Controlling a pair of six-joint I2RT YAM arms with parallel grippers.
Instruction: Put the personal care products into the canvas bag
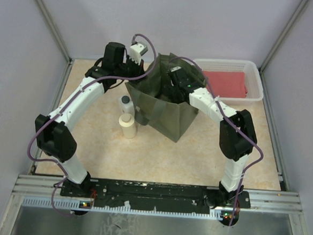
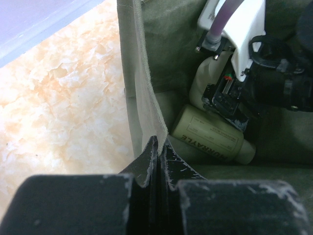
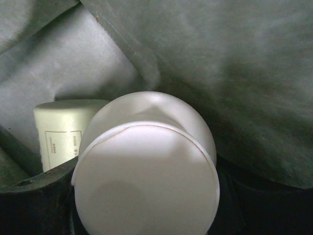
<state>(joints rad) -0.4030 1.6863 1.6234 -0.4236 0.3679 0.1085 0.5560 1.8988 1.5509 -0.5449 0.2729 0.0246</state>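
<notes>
Left gripper (image 2: 156, 149) is clamping closed on the rim of the canvas bag (image 2: 139, 73). Right gripper (image 3: 146, 210), inside the bag, is gripping a wide-capped bottle (image 3: 146, 147) beside the lying pale cylinder (image 2: 210, 139). A grey-capped bottle (image 1: 126, 102) and a cream-capped bottle (image 1: 128, 125) are standing on the table (image 1: 196, 158) just left of the bag.

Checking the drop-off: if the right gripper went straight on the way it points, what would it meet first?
Probably the pale cylinder lying in the canvas bag, just beyond the bottle the right gripper holds; depth is unclear.
</notes>
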